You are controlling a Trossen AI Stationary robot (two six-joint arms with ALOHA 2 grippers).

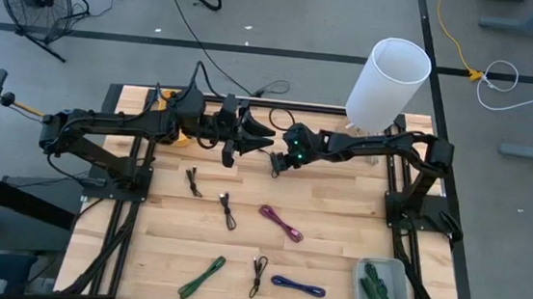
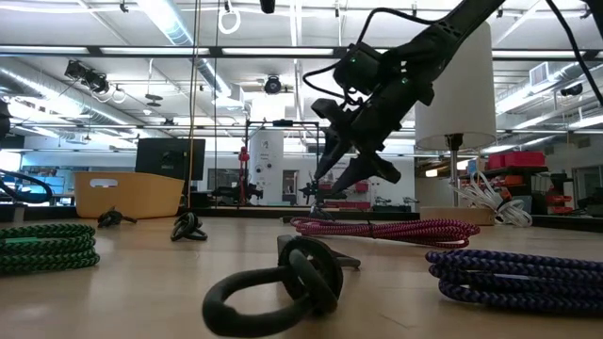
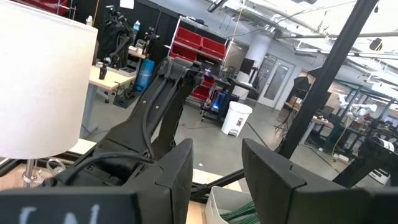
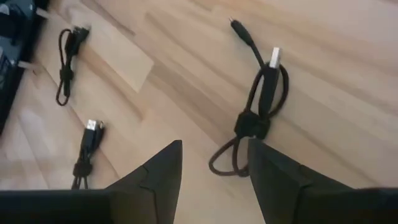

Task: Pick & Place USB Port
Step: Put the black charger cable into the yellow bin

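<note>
My right gripper [image 4: 214, 177] hangs over the wooden table [image 1: 338, 214] with its fingers apart, holding nothing — a black USB cable [image 4: 258, 115] lies just below. My left gripper [image 3: 217, 177] waits up high, fingers apart too — empty.

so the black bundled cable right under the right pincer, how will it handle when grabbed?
The black bundled cable is coiled and cinched by a tie at its middle, so it should probably lift as one piece. Its loose ends likely flop, with the plug end sticking out. It looks thin and light, so the open right pincer may nudge it across the smooth wooden table if off-centre.
</note>
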